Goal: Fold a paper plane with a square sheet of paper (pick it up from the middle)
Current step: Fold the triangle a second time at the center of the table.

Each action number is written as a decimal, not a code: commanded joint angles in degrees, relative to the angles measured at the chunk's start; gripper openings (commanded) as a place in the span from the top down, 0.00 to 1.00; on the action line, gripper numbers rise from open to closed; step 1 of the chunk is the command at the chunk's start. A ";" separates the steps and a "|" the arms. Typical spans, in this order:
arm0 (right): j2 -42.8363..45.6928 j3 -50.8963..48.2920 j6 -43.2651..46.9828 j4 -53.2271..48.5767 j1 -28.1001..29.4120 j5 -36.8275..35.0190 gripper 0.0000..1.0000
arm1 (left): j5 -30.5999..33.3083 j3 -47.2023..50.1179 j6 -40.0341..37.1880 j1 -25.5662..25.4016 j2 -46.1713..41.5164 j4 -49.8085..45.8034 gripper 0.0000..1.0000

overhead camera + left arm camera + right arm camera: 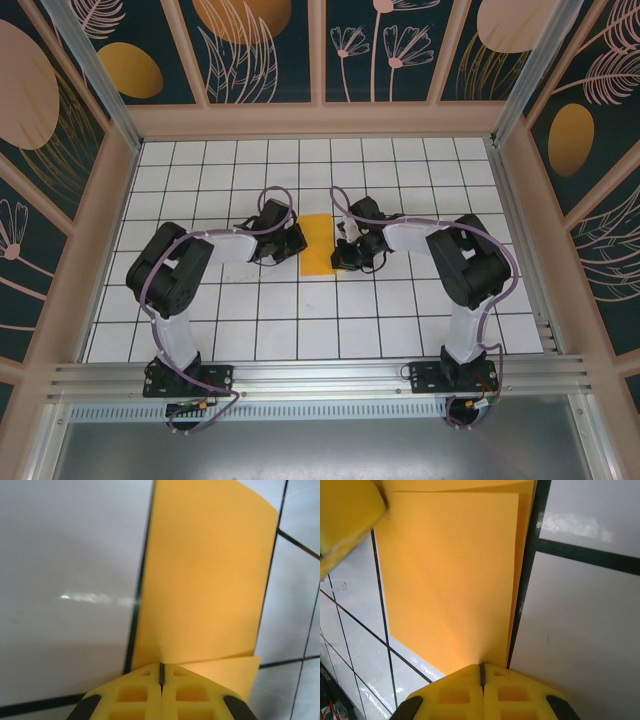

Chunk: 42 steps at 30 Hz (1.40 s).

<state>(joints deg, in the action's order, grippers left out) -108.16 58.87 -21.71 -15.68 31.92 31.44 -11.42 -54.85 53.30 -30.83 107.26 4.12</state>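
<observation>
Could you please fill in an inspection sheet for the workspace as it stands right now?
Surface: white tiled table surface with black grid lines, glossy.
Job's things: orange-yellow sheet of paper lies flat at the centre, folded into a narrow rectangle, with the layer edges slightly offset.
Clutter: nothing seen.
End effectors: left end effector is shut, tips at the paper's left edge. Right end effector is shut, tips at its right edge. Whether either pinches the paper cannot be told.
Cables: purple cables run along both arms, looped at the wrists, off the paper.
Surroundings: dark patterned wall panels on three sides; aluminium rail at the near edge.
</observation>
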 commanded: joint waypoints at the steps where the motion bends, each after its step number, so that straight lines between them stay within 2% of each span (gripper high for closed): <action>1: -5.46 -3.53 0.88 -9.46 -0.23 -13.91 0.97 | 10.74 -2.71 -3.50 3.24 0.23 -9.35 0.99; 5: -5.17 -2.98 0.97 -9.44 -0.27 -13.25 0.97 | 10.38 -4.92 -4.26 3.24 -1.14 -10.93 0.99; 13: -4.60 -2.48 1.15 -8.77 -0.25 -10.64 0.96 | -4.70 0.26 -1.18 1.94 -7.15 2.72 0.97; 16: -4.45 -2.20 0.97 -8.41 -0.26 -9.76 0.96 | -6.70 -0.01 -1.00 0.11 -5.59 4.14 0.97; 24: -2.11 -0.06 0.88 -7.19 -0.21 -6.00 0.96 | -5.89 -0.57 -0.39 -1.69 -0.16 2.81 0.99; 35: 1.17 8.00 2.96 -4.46 -0.27 5.32 0.92 | -3.03 -0.29 -0.30 -1.78 3.33 -1.09 1.00; 42: -2.89 11.90 2.91 -4.68 -0.23 4.46 0.92 | -0.98 0.08 -0.69 -1.78 3.22 -3.16 1.00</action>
<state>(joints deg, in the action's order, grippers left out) -108.51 69.45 -19.79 -19.46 31.90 35.64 -15.22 -55.66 52.36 -32.58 108.77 5.76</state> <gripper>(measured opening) 0.085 0.066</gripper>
